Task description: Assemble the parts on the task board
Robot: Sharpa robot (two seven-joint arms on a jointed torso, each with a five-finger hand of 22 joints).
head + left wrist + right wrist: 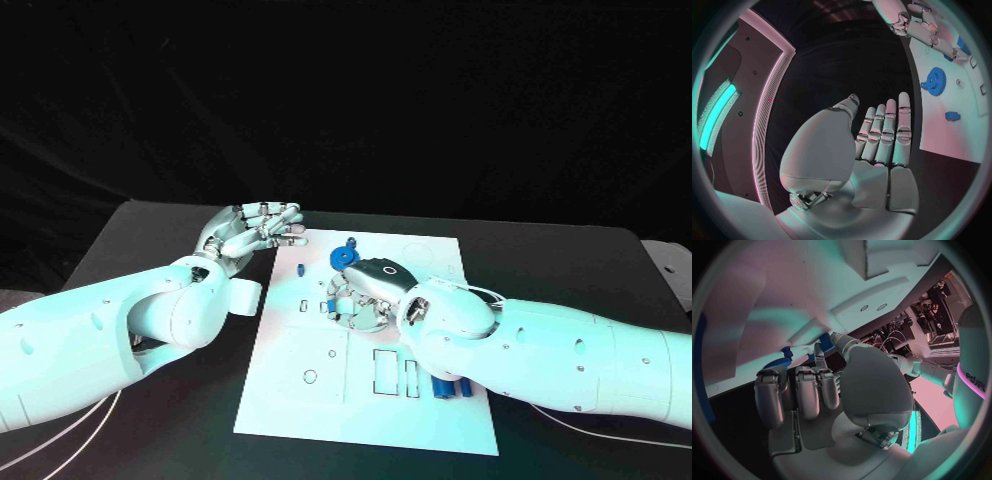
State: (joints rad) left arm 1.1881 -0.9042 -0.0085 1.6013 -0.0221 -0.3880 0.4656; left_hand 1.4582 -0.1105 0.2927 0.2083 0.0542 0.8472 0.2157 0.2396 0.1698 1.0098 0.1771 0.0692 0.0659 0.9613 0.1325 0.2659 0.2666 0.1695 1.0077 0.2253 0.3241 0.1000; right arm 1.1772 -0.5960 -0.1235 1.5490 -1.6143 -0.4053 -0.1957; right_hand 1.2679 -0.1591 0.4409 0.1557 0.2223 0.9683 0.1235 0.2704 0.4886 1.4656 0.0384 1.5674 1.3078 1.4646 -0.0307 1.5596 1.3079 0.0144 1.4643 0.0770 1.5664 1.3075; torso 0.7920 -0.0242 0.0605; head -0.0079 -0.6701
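Two white arms, two silver hands

Smooth, rounded white shells cover the left arm [101, 335] and right arm [577, 355]; each silver hand [879, 145] has segmented metal fingers [807, 390]; thin white cables trail under both arms.

Dim teal-pink light, dark surroundings, fisheye-bent edges

Partial dark lettering "harpa" seen upside down on a pale curved panel [974, 386] edged with a magenta light strip, remainder cut off, no other text legible

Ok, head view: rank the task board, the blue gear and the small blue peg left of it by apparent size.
1. task board
2. blue gear
3. small blue peg
The gear and peg lie close together, so distance hardly skews the ranking.
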